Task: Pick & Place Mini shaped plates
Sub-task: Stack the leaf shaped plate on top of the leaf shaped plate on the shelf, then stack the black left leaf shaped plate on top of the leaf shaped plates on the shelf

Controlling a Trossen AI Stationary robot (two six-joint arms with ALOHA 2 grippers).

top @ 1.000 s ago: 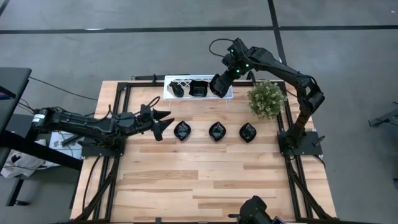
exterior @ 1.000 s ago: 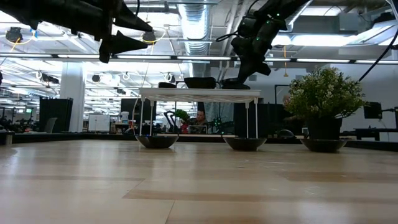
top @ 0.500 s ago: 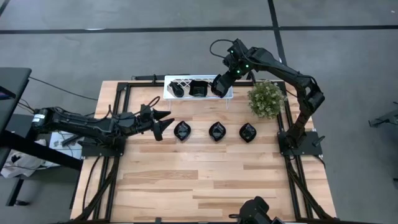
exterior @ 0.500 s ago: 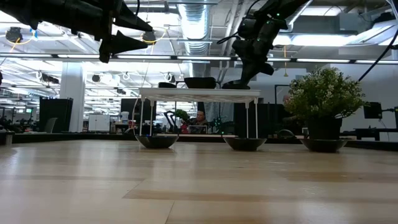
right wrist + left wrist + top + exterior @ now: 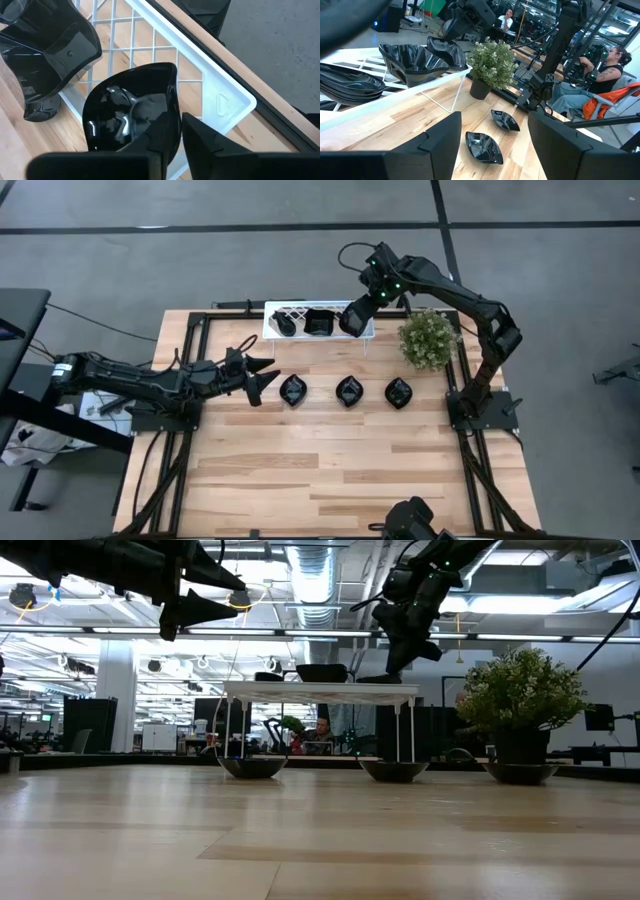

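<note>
Three glossy black mini plates point(image 5: 292, 391), point(image 5: 348, 391), point(image 5: 398, 393) sit in a row on the wooden table. The white lattice rack point(image 5: 300, 310) at the far edge carries a stack of plates point(image 5: 286, 324) and a deeper dish, point(image 5: 320, 322). My right gripper point(image 5: 352, 318) is over the rack's right end, slightly open around another black plate's rim. My left gripper point(image 5: 265, 375) is open and empty, held above the table just left of the row; it also shows in the low view point(image 5: 225, 595). My right gripper has the plate's rim point(image 5: 172, 125) loosely between its two fingers, one finger on the plate's inner side and one point(image 5: 215, 145) outside. The fingers slant down from above. The plate is over the rack's lattice; whether it is lifted clear, I cannot tell.
A potted green plant point(image 5: 428, 338) stands at the table's far right, close to the rack's right end. The near half of the table point(image 5: 330, 470) is bare wood. People sit in the room beyond the table point(image 5: 600, 75).
My right gripper has opened slightly over the rack's right end.
</note>
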